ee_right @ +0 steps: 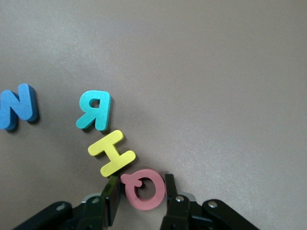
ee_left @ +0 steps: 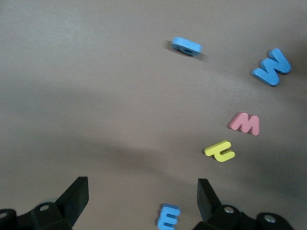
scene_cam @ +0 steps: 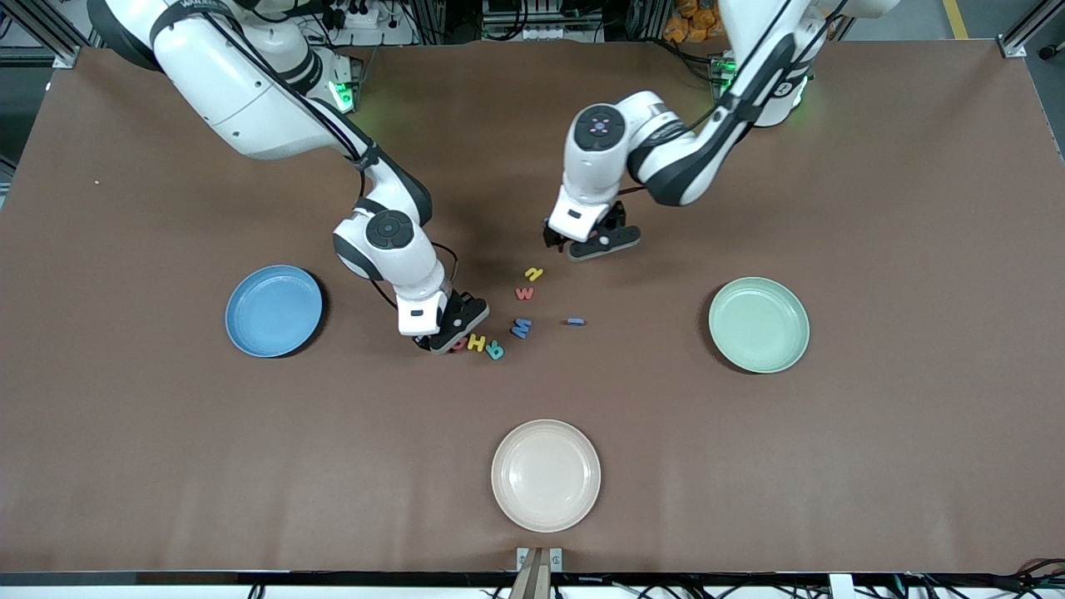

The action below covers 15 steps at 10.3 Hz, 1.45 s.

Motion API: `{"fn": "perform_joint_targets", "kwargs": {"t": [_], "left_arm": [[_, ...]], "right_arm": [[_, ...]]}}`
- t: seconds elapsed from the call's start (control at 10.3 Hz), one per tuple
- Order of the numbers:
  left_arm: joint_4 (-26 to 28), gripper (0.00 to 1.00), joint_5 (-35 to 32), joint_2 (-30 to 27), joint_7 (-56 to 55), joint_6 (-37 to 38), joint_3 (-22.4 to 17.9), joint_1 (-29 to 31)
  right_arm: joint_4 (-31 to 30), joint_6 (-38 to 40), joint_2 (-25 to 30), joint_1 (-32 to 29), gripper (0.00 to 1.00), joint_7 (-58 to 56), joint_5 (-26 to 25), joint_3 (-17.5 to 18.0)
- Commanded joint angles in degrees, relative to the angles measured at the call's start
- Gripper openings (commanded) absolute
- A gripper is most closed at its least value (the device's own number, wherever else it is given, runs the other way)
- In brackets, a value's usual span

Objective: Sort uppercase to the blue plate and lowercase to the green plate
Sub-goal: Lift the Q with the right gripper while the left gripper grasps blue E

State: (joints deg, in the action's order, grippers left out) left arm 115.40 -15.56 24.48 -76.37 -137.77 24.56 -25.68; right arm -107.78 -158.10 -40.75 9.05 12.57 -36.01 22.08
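My right gripper [scene_cam: 443, 341] is down on the table, closing on the red Q [ee_right: 143, 188], pads at both its sides; the Q lies flat. Beside it lie the yellow H [ee_right: 112, 153], teal R [ee_right: 95, 110] and larger blue M [ee_right: 18, 106]. My left gripper [scene_cam: 591, 241] hangs open over the table above a small blue E [ee_left: 168, 216]. Near it lie the yellow n [ee_left: 219, 151], red w [ee_left: 245, 123] and thin blue i [ee_left: 187, 46]. The blue plate [scene_cam: 274, 310] sits toward the right arm's end, the green plate [scene_cam: 758, 324] toward the left arm's end.
A cream plate [scene_cam: 546, 474] sits nearer the front camera than the letters, by the table's front edge. The brown table [scene_cam: 166, 466] carries only the letters and three plates.
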Motion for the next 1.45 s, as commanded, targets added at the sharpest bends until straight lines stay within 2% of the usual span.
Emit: {"fn": "perform_joint_targets", "kwargs": {"t": [0.0, 0.39, 0.48, 0.68, 0.87, 0.97, 1.16, 1.36], "left_arm": [[-2.37, 1.00, -5.70, 3.98, -6.67, 0.14, -0.21, -3.31], [-2.55, 1.00, -6.94, 5.92, -7.57, 0.14, -0.21, -6.65], [-2.46, 1.00, -7.12, 6.01, -7.57, -0.21, -0.21, -6.75], [-1.93, 1.00, -10.70, 6.10, -7.40, -3.36, -0.12, -6.67], [-2.11, 1.00, -13.52, 7.24, -6.78, -4.95, -0.04, -6.75], [-2.46, 1.00, -14.23, 8.55, -6.43, -5.22, -0.03, -7.27], [-2.29, 1.00, -16.52, 10.66, -5.99, -6.01, -0.03, -7.19], [-2.02, 1.00, -16.61, 11.90, -3.62, -6.10, 0.14, -7.10]], "right_arm": [[1.17, -0.36, -1.26, 0.09, 0.32, 1.14, -2.04, -0.37], [1.43, 0.42, -0.56, -0.88, 0.31, -0.35, -3.53, -0.45], [1.43, 1.38, -0.04, -2.88, 0.31, -2.44, -3.89, -0.54], [1.35, 5.68, 1.54, -7.53, 0.31, -10.86, -3.81, -0.28], [1.17, 13.22, 4.70, -11.50, 0.31, -18.08, -2.76, 0.07], [1.00, 17.17, 6.63, -12.56, 0.30, -20.89, -0.32, 0.16], [0.99, 25.08, 11.37, -13.53, 0.29, -30.19, 8.54, -0.10], [0.30, 33.61, 16.03, -15.29, 0.29, -33.75, 14.10, -0.28]]}}
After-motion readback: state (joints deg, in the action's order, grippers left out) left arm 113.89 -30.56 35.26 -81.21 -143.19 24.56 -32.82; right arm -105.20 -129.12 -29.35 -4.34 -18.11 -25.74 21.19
